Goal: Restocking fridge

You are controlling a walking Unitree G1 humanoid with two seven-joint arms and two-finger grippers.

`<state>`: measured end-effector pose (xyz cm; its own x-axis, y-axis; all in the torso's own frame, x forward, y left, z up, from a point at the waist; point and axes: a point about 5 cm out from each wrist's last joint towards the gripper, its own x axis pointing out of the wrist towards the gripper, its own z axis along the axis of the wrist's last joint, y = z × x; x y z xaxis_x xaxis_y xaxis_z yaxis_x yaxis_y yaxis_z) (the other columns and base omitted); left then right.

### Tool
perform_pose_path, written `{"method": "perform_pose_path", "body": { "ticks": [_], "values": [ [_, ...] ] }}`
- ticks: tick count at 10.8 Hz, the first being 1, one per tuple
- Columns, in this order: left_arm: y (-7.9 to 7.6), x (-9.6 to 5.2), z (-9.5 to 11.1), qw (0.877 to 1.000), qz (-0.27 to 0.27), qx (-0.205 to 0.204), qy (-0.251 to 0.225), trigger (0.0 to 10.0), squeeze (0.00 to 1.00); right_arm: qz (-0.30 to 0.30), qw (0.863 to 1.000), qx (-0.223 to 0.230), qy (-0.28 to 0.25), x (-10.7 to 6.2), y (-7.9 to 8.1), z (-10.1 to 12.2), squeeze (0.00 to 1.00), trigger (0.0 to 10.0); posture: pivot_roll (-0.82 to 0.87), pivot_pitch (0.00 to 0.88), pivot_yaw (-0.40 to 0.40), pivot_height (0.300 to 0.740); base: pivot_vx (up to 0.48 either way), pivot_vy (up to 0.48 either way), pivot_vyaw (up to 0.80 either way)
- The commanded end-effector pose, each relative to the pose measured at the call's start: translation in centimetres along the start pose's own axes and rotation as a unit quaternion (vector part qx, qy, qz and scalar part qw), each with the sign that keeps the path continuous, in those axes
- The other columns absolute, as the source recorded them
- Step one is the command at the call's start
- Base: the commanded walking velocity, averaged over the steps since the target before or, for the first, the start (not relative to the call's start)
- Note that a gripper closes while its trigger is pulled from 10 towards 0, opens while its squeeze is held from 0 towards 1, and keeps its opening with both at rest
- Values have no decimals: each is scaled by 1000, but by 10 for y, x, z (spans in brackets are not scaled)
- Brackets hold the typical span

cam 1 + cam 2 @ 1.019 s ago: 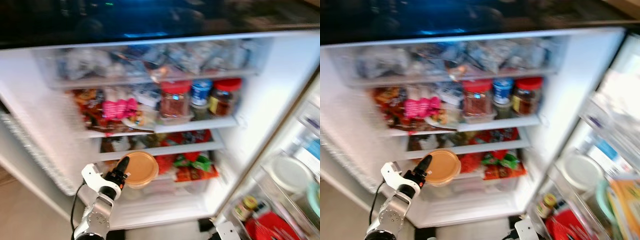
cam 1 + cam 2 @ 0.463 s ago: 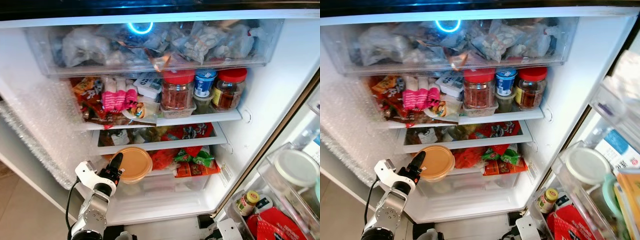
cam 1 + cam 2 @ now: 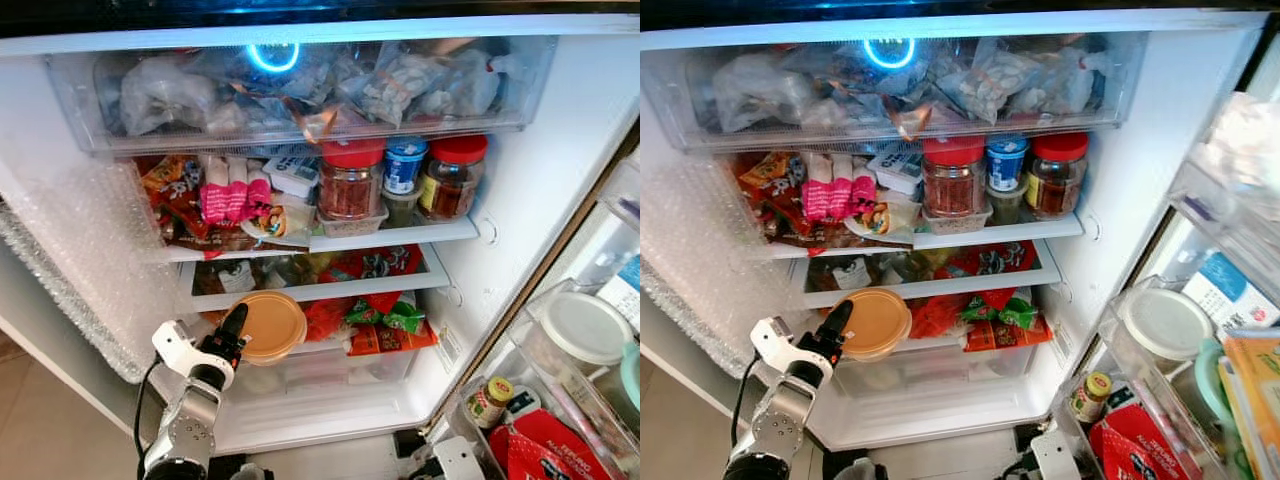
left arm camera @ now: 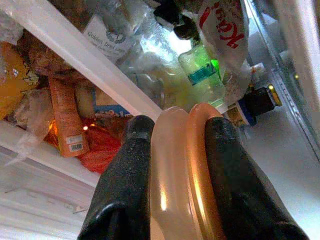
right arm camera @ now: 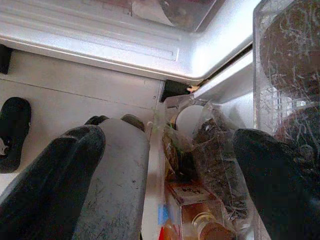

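Observation:
A round container with a tan lid (image 3: 270, 326) is at the front left of the fridge's lowest shelf (image 3: 320, 298), just above the clear drawer (image 3: 330, 372). My left gripper (image 3: 233, 328) is shut on its left rim. In the left wrist view the container's rim (image 4: 181, 170) is pinched edge-on between the two black fingers (image 4: 125, 190). I cannot tell whether it rests on anything. My right gripper (image 5: 167, 180) hangs low by the fridge's base, open, with nothing between its fingers.
Red-lidded jars (image 3: 350, 185) and a pink packet (image 3: 230, 197) fill the middle shelf. Red and green packets (image 3: 385, 322) lie right of the container. A top drawer (image 3: 300, 90) holds bags. Door bins on the right carry a white-lidded tub (image 3: 583, 330). Bubble wrap (image 3: 80, 260) lines the left wall.
The blurred picture has steadied and the camera has shifted a little. The left gripper keeps its hold on the container at the same spot by the lowest shelf.

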<state>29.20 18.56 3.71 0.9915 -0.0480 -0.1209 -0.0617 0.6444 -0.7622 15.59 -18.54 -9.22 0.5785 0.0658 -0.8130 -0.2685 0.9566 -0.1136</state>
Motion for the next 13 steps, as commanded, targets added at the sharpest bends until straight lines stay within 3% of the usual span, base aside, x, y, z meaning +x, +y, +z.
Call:
{"method": "perform_pose_path", "body": {
  "ticks": [1, 13],
  "values": [
    [-3, 2, -1, 1000, -10, -7, 4, 10000, 0, 26, 996, -1, 85, -11, 15, -42, 0, 10000, -92, 48, 28, 651, 0, 0, 0],
    [-4, 1, -10, 999, -23, -15, 30, 10000, 0, 31, 995, -8, 91, -10, 16, -42, 0, 10000, -93, 61, 26, 651, 292, 0, 0]
  ]
}}
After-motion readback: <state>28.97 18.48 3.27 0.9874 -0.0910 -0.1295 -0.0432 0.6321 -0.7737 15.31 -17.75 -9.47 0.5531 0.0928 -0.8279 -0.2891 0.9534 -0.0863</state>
